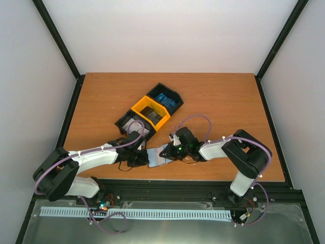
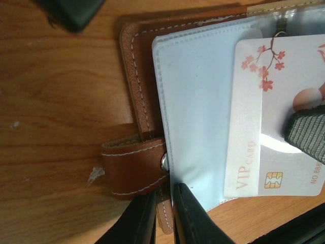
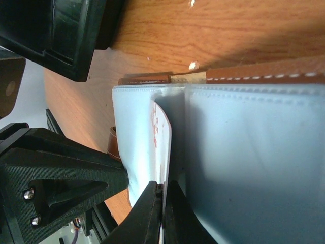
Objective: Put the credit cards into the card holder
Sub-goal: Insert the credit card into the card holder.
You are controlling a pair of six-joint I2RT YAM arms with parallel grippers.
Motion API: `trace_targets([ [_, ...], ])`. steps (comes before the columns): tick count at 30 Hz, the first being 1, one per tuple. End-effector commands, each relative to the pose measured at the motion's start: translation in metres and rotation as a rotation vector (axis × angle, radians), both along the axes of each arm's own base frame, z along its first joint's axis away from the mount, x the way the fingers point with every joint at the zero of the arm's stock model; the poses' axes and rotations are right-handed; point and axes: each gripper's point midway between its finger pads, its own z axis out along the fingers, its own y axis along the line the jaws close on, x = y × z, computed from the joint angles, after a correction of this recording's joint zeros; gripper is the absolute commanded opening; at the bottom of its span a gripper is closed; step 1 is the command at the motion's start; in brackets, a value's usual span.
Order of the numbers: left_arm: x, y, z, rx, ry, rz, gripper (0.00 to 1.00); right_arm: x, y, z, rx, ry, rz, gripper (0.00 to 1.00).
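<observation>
Card holder [image 1: 158, 156] lies open at the middle of the bench's [image 1: 228, 101] near edge. Right gripper [image 3: 162, 216] is pinched tight on a white credit card [image 2: 249, 147], which sits partly inside a pale blue pocket [image 2: 195, 112]. Left gripper [image 2: 165, 221] is nearly closed, nipping the holder's edge beside the snap strap [image 2: 134, 165].

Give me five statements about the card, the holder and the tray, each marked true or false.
1. The right gripper is shut on a white card. True.
2. The card holder lies folded shut. False: it lies open, with its pale blue pockets showing.
3. The white card reads VIP CARD and has a blossom print. True.
4. The blue cards sit in the yellow compartment. False: they are in the far black compartment.
5. The left gripper hangs over the tray. False: it pinches the card holder's edge beside the strap.
</observation>
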Motion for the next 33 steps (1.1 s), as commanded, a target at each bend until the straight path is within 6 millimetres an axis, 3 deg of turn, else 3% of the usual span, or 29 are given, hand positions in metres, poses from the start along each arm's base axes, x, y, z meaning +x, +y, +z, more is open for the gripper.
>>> trace_targets([
  [1,-0.005,0.007,-0.011,0.056,0.021,-0.007,0.11,-0.020,-0.006,-0.023,-0.072,0.058,0.062,0.03],
  [10,-0.006,0.007,-0.009,0.047,0.020,-0.002,0.12,-0.012,0.007,-0.017,-0.108,0.038,0.062,0.08],
  [22,0.001,0.005,0.000,0.033,-0.024,0.007,0.15,0.000,-0.011,0.005,-0.313,-0.065,-0.013,0.53],
  [33,0.003,0.003,0.001,0.012,-0.037,0.014,0.15,0.007,-0.027,-0.006,-0.538,-0.089,-0.018,0.56],
])
